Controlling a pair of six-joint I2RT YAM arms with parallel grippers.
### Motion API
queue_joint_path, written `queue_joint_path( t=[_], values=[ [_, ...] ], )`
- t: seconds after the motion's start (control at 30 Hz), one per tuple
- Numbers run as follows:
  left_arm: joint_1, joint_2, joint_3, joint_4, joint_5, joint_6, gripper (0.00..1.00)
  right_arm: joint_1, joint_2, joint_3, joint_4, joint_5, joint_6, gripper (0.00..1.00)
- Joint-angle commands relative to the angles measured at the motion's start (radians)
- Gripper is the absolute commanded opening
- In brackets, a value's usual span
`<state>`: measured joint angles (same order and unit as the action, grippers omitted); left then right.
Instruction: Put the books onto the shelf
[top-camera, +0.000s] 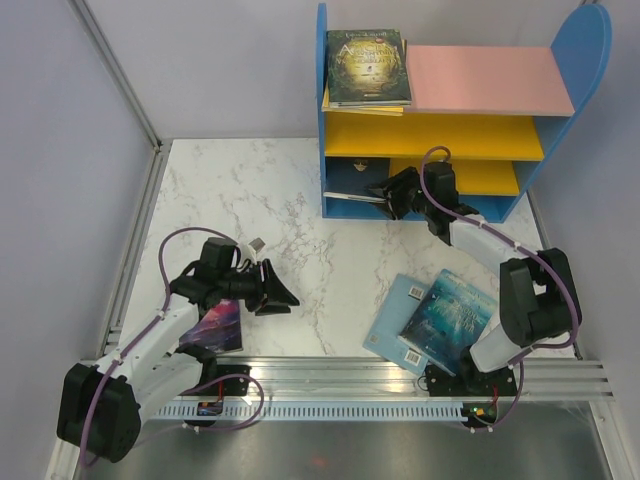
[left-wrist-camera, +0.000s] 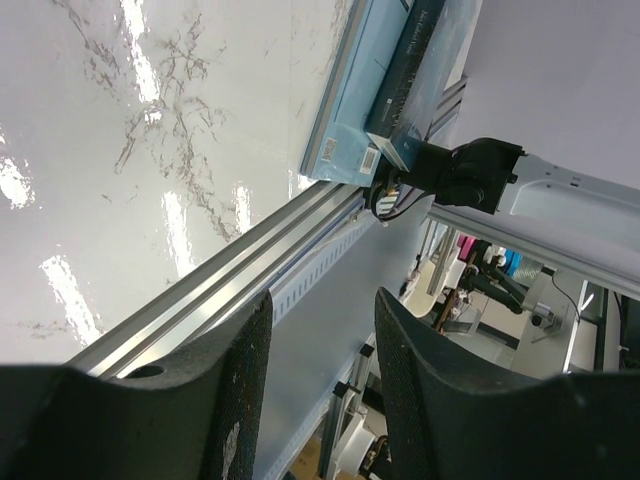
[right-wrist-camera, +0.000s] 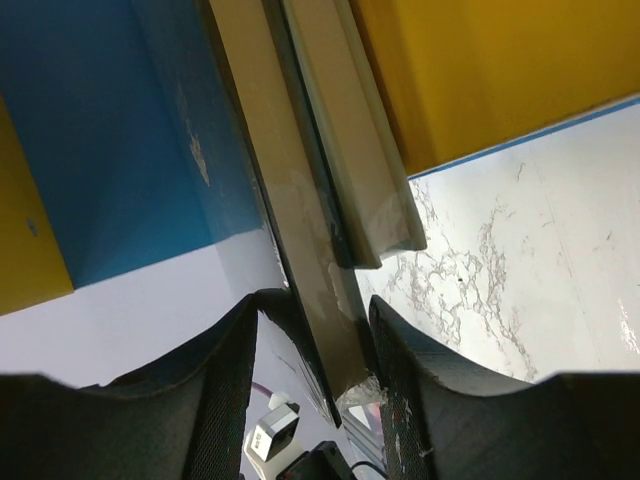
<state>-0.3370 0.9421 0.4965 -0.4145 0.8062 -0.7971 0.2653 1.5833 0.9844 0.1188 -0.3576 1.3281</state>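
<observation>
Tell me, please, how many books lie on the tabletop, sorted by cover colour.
Purple galaxy book: 1
Teal ocean book: 1
Light blue book: 1
Total: 3

Purple book (top-camera: 218, 325) half beneath left arm (top-camera: 165, 335)

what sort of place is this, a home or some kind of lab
Most likely a robotics lab test bench, not a home: two robot arms are bolted to a metal rail at the edge of the table, plain partition walls box it in, and the small shelf looks like a practice prop.
</observation>
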Motion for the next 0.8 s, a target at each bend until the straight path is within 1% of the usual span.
queue_joint_path(
  t=[0.0, 0.07, 0.6, 0.77],
  values=[
    [0.009, -0.005, 0.034, 0.005, -0.022, 0.032, 0.49, -0.026, 0.029, 0.03, 0.071, -0.018, 0.014, 0.52],
    [0.007, -0.006, 0.034, 0.006, -0.028, 0.024, 0.49, -0.031, 0.056, 0.043, 0.081, -0.03, 0.025, 0.52],
    [0.009, -0.086, 0.001, -0.004, -0.098, -0.04, 0.49, -0.084, 0.201, 0.079, 0.395, -0.076, 0.244, 0.53],
    [0.009, -0.109, -0.004, -0.02, -0.11, -0.047, 0.49, -0.086, 0.23, 0.102, 0.401, -0.09, 0.25, 0.55]
  ],
)
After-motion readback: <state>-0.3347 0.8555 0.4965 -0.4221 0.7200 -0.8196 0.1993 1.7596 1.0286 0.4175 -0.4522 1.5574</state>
